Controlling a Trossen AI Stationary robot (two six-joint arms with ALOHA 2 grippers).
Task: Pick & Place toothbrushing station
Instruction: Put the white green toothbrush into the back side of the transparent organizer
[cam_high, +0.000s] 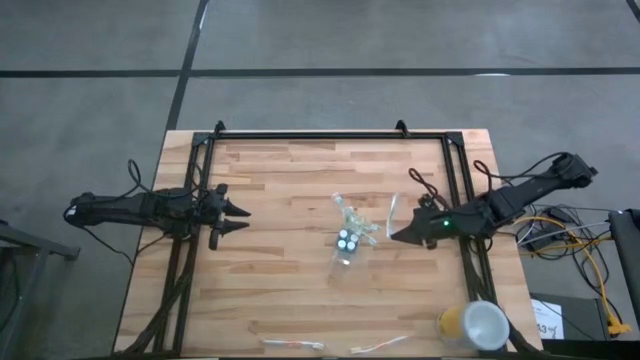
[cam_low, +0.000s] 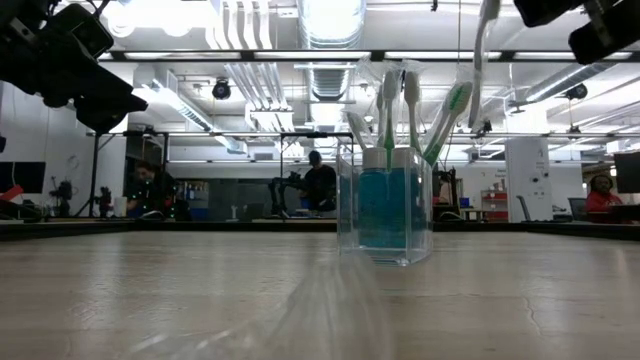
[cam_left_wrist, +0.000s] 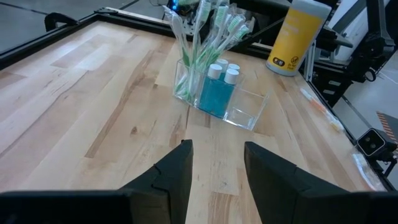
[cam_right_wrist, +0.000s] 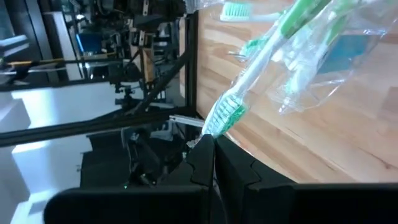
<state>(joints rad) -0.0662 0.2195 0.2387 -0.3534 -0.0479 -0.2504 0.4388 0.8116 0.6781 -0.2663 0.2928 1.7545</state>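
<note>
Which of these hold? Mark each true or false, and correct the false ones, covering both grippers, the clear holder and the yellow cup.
1. The left gripper is open and empty. True.
2. The yellow cup stands inside the clear holder. False: it stands apart from it, by the table's corner on the right arm's side.
3. The right gripper is shut on a toothbrush. True.
4. The clear holder is empty. False: it holds upright toothbrushes and white-capped tubes.
</note>
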